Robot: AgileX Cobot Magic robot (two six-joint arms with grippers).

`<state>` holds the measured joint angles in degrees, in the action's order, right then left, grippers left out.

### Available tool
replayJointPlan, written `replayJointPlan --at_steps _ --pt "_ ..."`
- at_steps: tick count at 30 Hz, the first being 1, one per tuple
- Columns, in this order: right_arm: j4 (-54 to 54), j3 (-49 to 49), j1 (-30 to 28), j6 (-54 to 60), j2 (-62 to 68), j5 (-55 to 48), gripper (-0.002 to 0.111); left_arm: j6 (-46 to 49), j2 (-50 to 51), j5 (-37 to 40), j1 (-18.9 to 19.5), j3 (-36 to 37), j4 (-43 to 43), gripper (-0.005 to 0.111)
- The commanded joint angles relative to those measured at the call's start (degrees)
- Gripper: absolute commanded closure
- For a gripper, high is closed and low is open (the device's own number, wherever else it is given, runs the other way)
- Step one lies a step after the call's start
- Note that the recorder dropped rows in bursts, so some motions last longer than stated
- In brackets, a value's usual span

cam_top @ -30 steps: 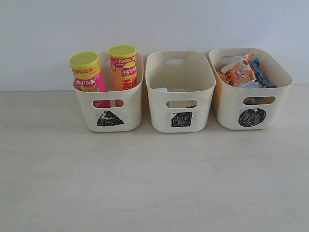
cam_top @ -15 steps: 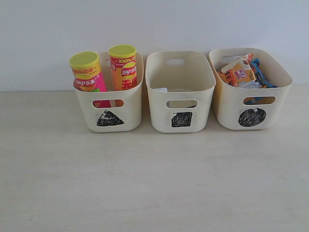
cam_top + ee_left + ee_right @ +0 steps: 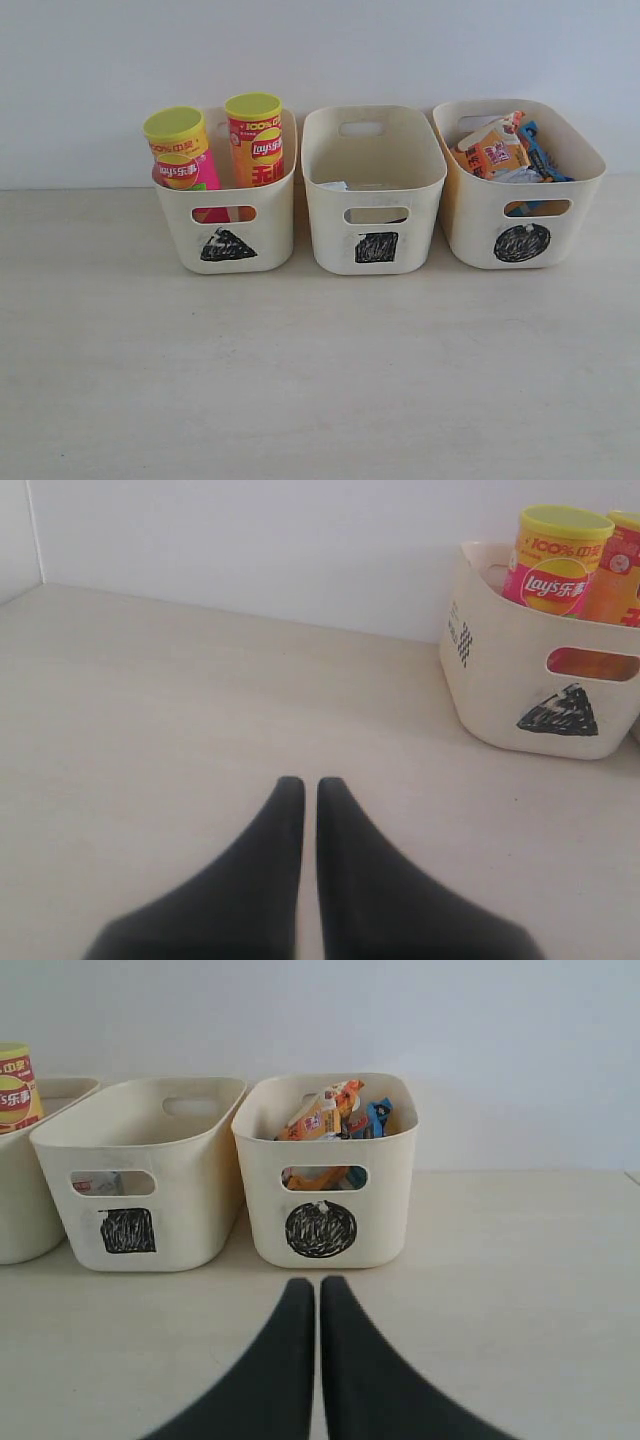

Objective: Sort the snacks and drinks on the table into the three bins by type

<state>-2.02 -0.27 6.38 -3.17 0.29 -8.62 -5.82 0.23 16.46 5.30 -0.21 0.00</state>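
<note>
A wide stretch of the pale table (image 3: 320, 380) is left bare across the lower half of the exterior view, out to the left, right and bottom edges. A white wall (image 3: 320, 50) is seen along the top.

In the upper middle, close side by side in one row, are set the triangle bin (image 3: 272, 238) at the left, the square bin (image 3: 330, 235) in the middle and the circle bin (image 3: 468, 225) at the right.

The pink can (image 3: 185, 165) and the orange-red can (image 3: 257, 150) are stood in the triangle bin, with their tops above its rim. The pink can is tipped a little. The orange bag (image 3: 492, 150) and the blue bag (image 3: 541, 158) are piled in the circle bin.

The left gripper (image 3: 301, 785) is seen over bare table, well apart from the triangle bin. Its dark fingers are pressed almost together, with only a thin slit between them, and nothing is held or touched. The right gripper (image 3: 305, 1285) is closed the same way and is also empty. It is pointed at the circle bin, near it but apart.

Both grippers are cut off by the frame edge in their own views.

Inside the square bin only a pale scrap (image 3: 335, 186) is seen, so the drink cartons cannot be made out. The lower parts of the cans are hidden by the bin wall. The blue bag is partly covered by the orange bag.
</note>
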Motion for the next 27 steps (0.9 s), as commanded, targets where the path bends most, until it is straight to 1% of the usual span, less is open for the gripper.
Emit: replayJointPlan --at_steps 1,7,11,14,18,27 --pt "-0.01 0.27 0.15 0.33 -0.29 0.15 0.108 -0.60 -0.23 0.22 0.13 0.21 -0.54 0.103" --pt "-0.01 0.27 0.15 0.33 -0.29 0.15 0.108 -0.98 -0.23 0.22 -0.16 0.21 -0.33 0.103" --pt "-0.01 0.27 0.15 0.33 -0.29 0.15 0.108 -0.98 -0.23 0.22 -2.08 0.21 1.34 0.103" --pt "-0.01 0.27 0.15 0.33 -0.29 0.25 0.108 -0.98 -0.23 0.22 -2.46 0.21 1.34 0.103" --pt "-0.01 0.27 0.15 0.33 -0.29 1.63 0.108 -0.98 -0.23 0.22 -2.45 0.21 1.24 0.103" --pt "-0.01 0.27 0.15 0.33 -0.29 1.14 0.108 -0.98 -0.23 0.22 -2.45 0.21 1.22 0.103"
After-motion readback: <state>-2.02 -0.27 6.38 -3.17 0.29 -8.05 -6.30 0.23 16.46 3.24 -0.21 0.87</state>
